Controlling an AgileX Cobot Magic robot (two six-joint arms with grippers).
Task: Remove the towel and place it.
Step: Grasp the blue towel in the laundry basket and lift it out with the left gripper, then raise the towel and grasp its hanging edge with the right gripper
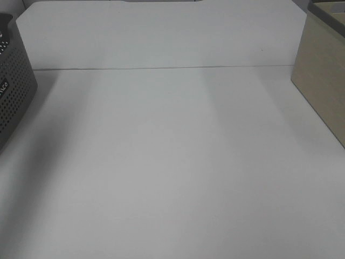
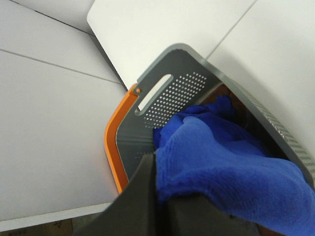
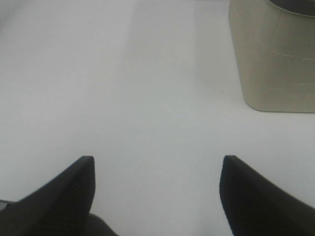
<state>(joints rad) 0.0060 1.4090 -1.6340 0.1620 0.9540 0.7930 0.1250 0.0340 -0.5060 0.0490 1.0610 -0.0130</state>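
Observation:
The blue towel [image 2: 221,157] lies partly bunched inside a grey perforated basket [image 2: 172,98] with an orange rim, seen in the left wrist view. My left gripper [image 2: 160,194] is shut on a fold of the towel well above the basket. My right gripper [image 3: 157,167] hangs open over bare white table, holding nothing. Neither gripper shows in the exterior high view, and the towel is hidden there.
The grey basket [image 1: 13,86] stands at the table's far left edge. A beige box [image 1: 323,81] stands at the right, also close ahead of the right gripper as the beige box [image 3: 273,59]. A seam [image 1: 161,68] crosses the white table at the back.

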